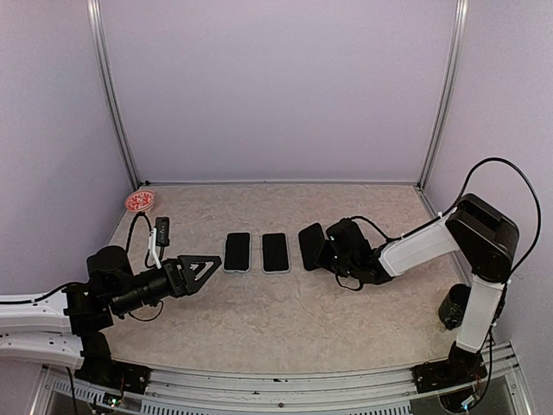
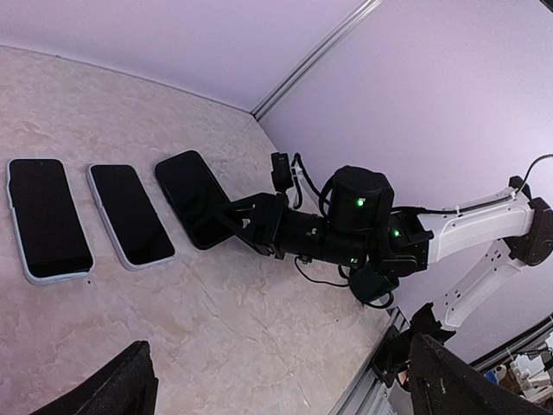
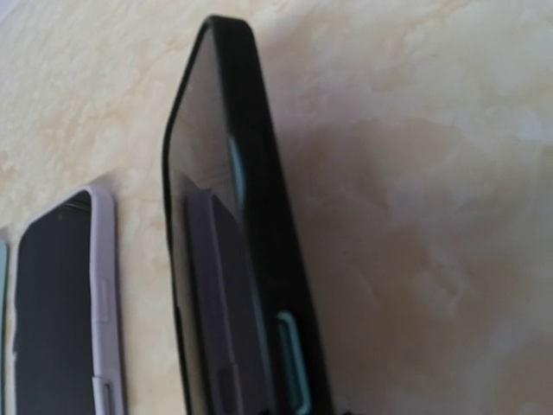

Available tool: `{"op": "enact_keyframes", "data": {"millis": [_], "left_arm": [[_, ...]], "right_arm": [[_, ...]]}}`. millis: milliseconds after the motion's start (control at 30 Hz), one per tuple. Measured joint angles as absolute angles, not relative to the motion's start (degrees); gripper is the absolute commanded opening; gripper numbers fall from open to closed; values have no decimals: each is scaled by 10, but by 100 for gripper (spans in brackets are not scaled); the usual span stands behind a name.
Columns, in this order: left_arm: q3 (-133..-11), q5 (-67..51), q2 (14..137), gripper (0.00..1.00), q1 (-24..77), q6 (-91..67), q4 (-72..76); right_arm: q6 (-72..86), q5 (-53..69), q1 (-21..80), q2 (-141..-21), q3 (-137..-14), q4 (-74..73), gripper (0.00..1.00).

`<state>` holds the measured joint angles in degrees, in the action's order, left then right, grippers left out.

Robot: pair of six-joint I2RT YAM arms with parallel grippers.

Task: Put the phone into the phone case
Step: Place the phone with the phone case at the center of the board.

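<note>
A black phone in a black case (image 1: 310,245) with teal side buttons is tilted up on its long edge right of the row. My right gripper (image 1: 328,252) is shut on its near end. In the right wrist view the black phone (image 3: 246,259) fills the middle, edge-on, and the fingers are hidden below the frame. In the left wrist view the right gripper (image 2: 240,221) grips the black phone (image 2: 188,195). My left gripper (image 1: 200,266) is open and empty, left of the phones; its fingertips (image 2: 117,387) sit wide apart at the bottom corners.
Two phones in light cases lie flat side by side: one (image 1: 237,252) on the left, one (image 1: 275,252) beside the black phone. A red and white round disc (image 1: 139,201) sits at the far left.
</note>
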<state>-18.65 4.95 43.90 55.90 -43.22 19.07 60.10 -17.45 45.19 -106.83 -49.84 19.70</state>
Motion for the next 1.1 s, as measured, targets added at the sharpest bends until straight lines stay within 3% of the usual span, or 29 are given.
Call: {"op": "enact_keyframes", "data": {"millis": [1100], "left_arm": [[-185, 50, 447, 99, 556, -434, 201]], "right_arm": [[603, -182, 453, -1060, -490, 144, 46]]}}
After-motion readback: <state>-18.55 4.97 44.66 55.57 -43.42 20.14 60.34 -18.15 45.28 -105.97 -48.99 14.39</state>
